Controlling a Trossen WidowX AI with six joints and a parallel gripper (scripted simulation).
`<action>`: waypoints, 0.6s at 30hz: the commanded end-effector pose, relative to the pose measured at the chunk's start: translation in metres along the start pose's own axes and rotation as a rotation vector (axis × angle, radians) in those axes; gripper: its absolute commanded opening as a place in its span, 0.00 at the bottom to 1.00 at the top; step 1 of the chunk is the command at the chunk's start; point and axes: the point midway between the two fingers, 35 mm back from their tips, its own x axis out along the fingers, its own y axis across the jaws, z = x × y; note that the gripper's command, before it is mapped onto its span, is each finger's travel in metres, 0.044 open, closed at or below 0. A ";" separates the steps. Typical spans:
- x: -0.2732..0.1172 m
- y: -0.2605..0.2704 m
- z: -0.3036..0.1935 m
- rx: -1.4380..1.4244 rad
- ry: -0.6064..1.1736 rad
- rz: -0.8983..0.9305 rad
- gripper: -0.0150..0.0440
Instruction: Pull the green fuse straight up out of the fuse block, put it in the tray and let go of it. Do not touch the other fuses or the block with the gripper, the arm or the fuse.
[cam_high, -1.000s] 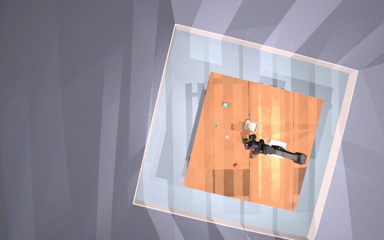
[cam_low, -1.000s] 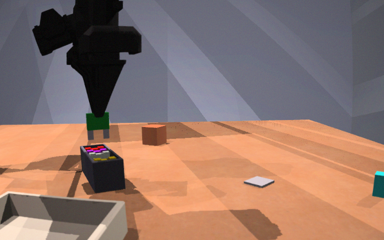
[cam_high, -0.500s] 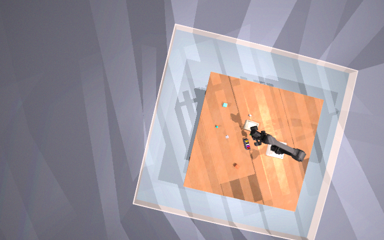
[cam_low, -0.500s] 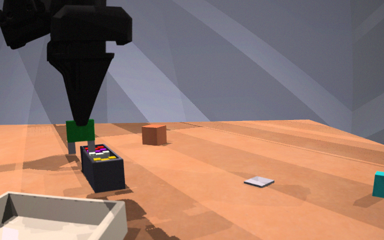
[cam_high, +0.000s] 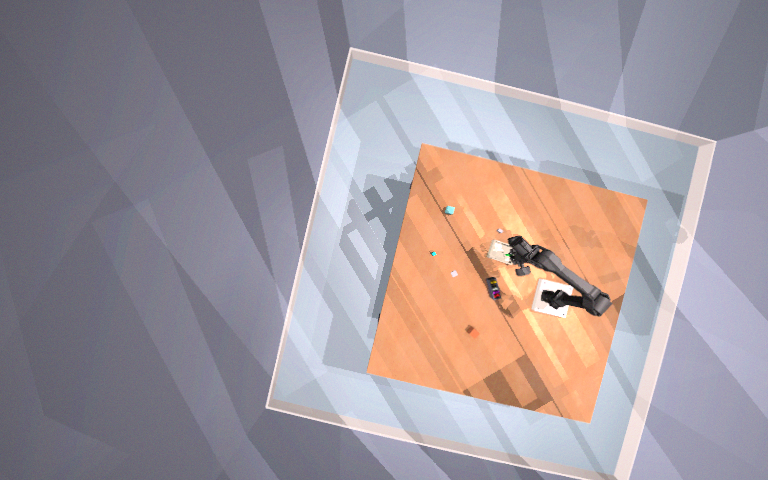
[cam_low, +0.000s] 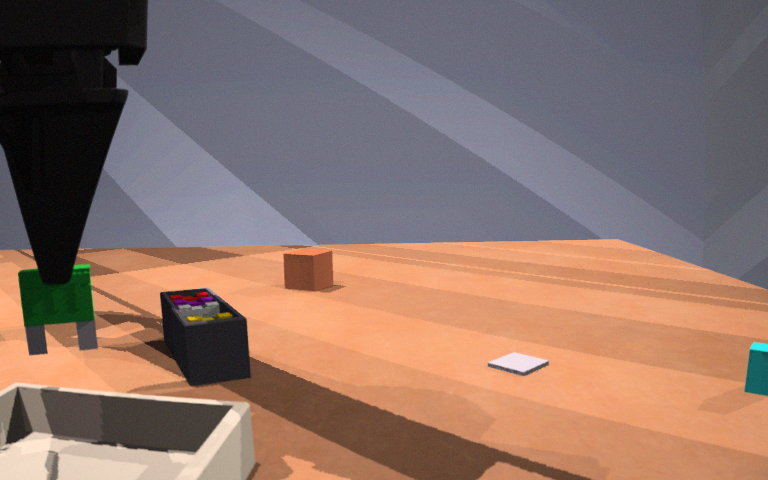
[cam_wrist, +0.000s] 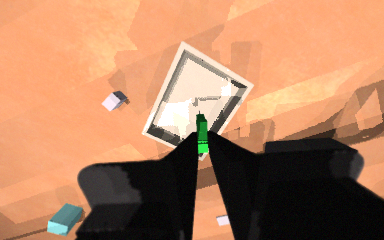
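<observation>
Green blade fuse (cam_low: 55, 302) hangs pinched by its top edge in our black parallel-jaw gripper (cam_low: 54, 271), whose tapered fingers are clamped shut on it. In the exterior view we see a flat, bright green rectangular body with two short grey metal prongs pointing down, held upright and clear of the table. Faint raised marks show on its face, but we cannot read any writing or brand on it.

From the wrist view, the green blade fuse (cam_wrist: 202, 134) appears edge-on as a narrow green strip between our fingertips, hanging over the near part of the shallow cream square tray (cam_wrist: 165, 131), above its pale floor and not touching it.

In the exterior view the cream square tray (cam_low: 226, 421) sits at the lower left, below and in front of the fuse. Behind and to the right stands the dark rectangular fuse block (cam_low: 212, 345), well apart from our gripper, with red, purple, white and yellow fuses seated in its top.

Farther out on the orange wooden table (cam_low: 509, 305) we see a brown cube (cam_low: 308, 269), a thin white square tile (cam_low: 518, 362) and a teal block (cam_low: 757, 367).
</observation>
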 end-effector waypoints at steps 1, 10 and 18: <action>-0.002 0.006 0.005 -0.007 -0.001 0.005 0.25; 0.011 0.006 0.004 -0.007 -0.001 0.005 0.25; 0.023 0.007 0.004 -0.007 -0.001 0.005 0.25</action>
